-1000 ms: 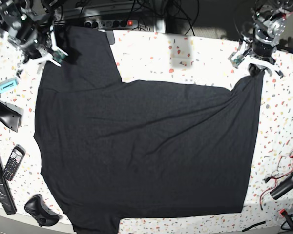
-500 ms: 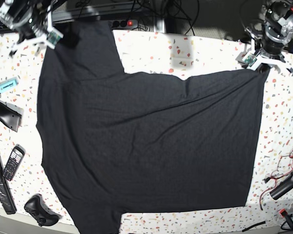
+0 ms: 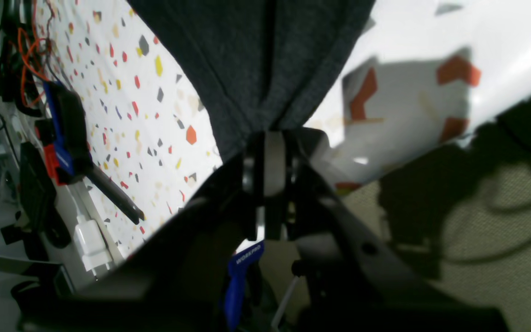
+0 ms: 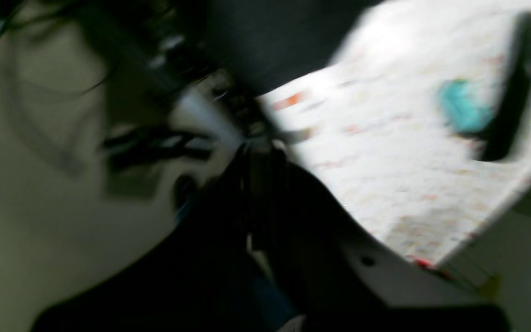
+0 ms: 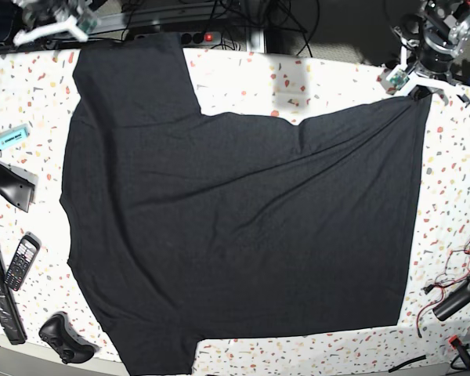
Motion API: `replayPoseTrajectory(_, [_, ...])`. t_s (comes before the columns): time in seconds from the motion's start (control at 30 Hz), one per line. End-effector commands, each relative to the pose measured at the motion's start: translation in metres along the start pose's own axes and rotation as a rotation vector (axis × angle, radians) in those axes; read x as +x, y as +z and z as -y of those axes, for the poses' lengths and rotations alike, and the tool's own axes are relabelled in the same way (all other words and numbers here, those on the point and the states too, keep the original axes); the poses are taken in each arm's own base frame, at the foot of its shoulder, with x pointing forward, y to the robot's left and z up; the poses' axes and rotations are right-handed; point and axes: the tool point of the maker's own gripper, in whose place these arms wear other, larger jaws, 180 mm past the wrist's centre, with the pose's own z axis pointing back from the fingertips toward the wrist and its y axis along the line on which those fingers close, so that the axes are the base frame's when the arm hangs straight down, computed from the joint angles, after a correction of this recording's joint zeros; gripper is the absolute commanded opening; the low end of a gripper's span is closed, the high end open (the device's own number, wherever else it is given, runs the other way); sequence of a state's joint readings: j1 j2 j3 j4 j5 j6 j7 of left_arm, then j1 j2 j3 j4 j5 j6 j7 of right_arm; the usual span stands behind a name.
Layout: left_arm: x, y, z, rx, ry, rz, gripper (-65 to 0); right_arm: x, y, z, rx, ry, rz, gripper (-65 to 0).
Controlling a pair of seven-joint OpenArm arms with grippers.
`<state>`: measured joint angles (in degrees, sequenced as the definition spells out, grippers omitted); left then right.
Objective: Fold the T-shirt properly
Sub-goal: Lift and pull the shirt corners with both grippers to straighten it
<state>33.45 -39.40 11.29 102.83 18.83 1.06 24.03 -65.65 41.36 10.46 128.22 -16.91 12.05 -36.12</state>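
The table [image 5: 329, 82], white with coloured speckles, is almost covered by the T-shirt [image 5: 243, 235], a big plain black spread lying flat. Its long axis runs across the table from side to side as the base view has it. The straight edge stands on that view's right, and one sleeve [image 5: 133, 70] reaches up toward the far edge at top left; another sleeve pokes off the near edge at bottom left. Soft creases fan out from the top right corner, where the cloth is drawn up to a point.

That corner is in the left tool [image 5: 417, 88]. In the left wrist view the left tool [image 3: 268, 138] is clenched on a gathered fold of the T-shirt [image 3: 265, 60], the fabric bunching right into the closed jaws above the speckled table [image 3: 155, 115].

The right tool [image 5: 70, 30] sits at the top left of the base view, by the far end of the sleeve. Its own wrist view is badly smeared; the right tool [image 4: 258, 152] looks clamped tight, with dark cloth [image 4: 265, 41] close above it, but I cannot tell whether any of it is pinched.

Small things lie along the left of the table: a black remote [image 5: 6, 186], a phone [image 5: 21, 261], a black controller [image 5: 63, 337] and a turquoise highlighter [image 5: 9, 138].
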Motion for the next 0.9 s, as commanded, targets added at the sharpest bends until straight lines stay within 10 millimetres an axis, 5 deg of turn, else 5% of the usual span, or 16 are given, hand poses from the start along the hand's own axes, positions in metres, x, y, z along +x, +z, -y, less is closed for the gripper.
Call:
replayPoseTrajectory(0.0, [0.009,0.002,-0.013,0.036,-0.01,0.034,-65.0,0.003,0.001,0.016,-0.063,-0.012,0.003,-65.0])
replayPoseTrajectory(0.07, [0.013,0.003,-0.014,0.039,-0.008,0.05,-65.0,0.001,-0.003,0.025,-0.086,-0.038,-0.029,-63.2])
replayPoseTrajectory(0.17, [0.017,0.004,-0.014,0.04,-0.005,0.06,-65.0,0.003,-0.008,0.028,-0.083,-0.03,-0.032,-46.8])
replayPoseTrajectory(0.27, [0.017,0.004,-0.014,0.041,-0.005,0.06,-65.0,0.005,-0.016,0.035,-0.095,-0.009,-0.002,-39.0])
replayPoseTrajectory(0.57, [0.017,0.004,-0.014,0.042,-0.005,0.061,-65.0,-0.009,-0.042,0.078,-0.205,0.181,-0.016,-38.9])
replayPoseTrajectory(0.87, [0.027,0.002,-0.018,0.06,0.016,0.079,-65.0,-0.012,-0.065,0.062,-0.154,0.362,0.014,-38.9])
